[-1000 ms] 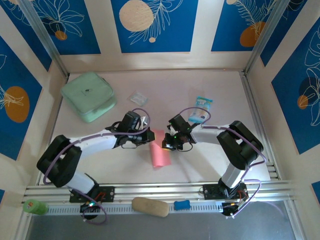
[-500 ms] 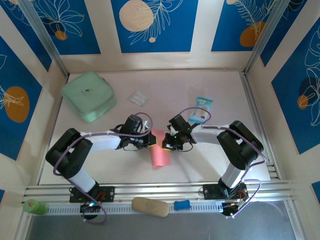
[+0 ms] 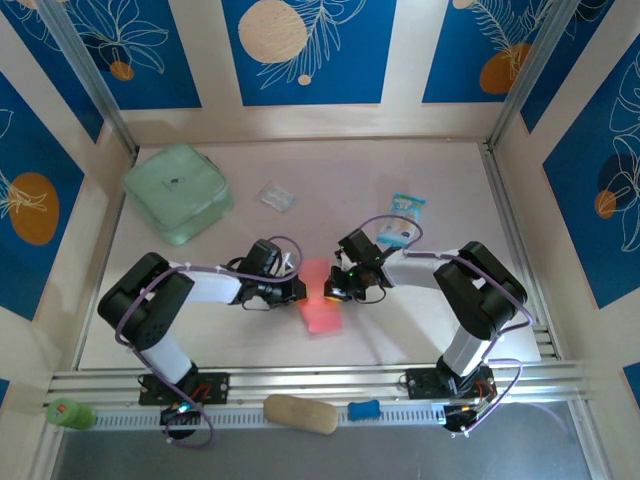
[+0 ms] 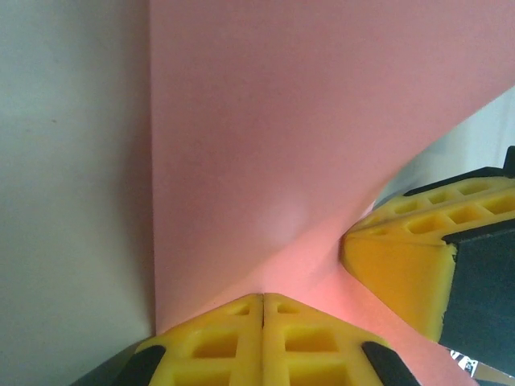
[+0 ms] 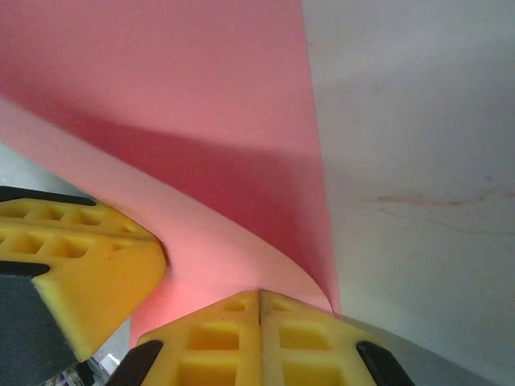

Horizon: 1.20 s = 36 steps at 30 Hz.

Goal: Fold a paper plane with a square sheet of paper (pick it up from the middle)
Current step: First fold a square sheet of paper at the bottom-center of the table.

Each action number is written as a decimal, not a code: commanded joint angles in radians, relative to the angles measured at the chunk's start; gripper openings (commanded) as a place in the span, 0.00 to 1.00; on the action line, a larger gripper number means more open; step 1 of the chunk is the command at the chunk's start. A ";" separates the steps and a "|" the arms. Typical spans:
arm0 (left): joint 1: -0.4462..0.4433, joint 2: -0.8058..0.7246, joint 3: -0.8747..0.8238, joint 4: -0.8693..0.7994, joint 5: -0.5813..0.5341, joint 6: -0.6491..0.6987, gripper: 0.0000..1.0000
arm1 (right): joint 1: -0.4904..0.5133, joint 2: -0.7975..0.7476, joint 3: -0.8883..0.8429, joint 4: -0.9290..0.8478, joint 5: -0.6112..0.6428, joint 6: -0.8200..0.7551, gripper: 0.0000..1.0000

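Note:
The square sheet of paper (image 3: pixel 320 304) is salmon pink and lies partly folded at the table's middle, between both arms. My left gripper (image 3: pixel 298 291) is shut. Its yellow tips (image 4: pixel 263 299) rest against the sheet's left side where a diagonal crease starts across the paper (image 4: pixel 282 145). My right gripper (image 3: pixel 331 290) is shut on a raised, curling flap of the paper (image 5: pixel 209 233), which casts a shadow on the flat part (image 5: pixel 177 88). Each wrist view shows the other gripper's yellow fingers close by: the right one's (image 4: pixel 398 257) and the left one's (image 5: pixel 76 261).
A mint-green pouch (image 3: pixel 177 192) lies at the back left, a small clear wrapper (image 3: pixel 277 196) behind the arms, and a blue-and-white snack packet (image 3: pixel 401 217) at the back right. A tan object (image 3: pixel 300 413), a blue piece (image 3: pixel 364 409) and a green item (image 3: pixel 68 413) sit along the near rail.
My left arm has drawn in and its shut gripper has come down onto the sheet's left edge. The paper now looks bent at its middle. The right gripper has stayed in place.

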 commanded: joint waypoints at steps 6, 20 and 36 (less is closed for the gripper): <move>0.021 -0.050 0.117 -0.204 -0.035 0.083 0.00 | -0.004 0.031 -0.039 -0.091 0.059 0.010 0.00; 0.089 0.085 0.100 -0.137 -0.003 0.082 0.00 | 0.000 0.036 -0.047 -0.088 0.060 0.015 0.00; 0.132 0.090 0.207 -0.165 0.067 0.111 0.00 | 0.000 0.040 -0.043 -0.097 0.061 0.012 0.00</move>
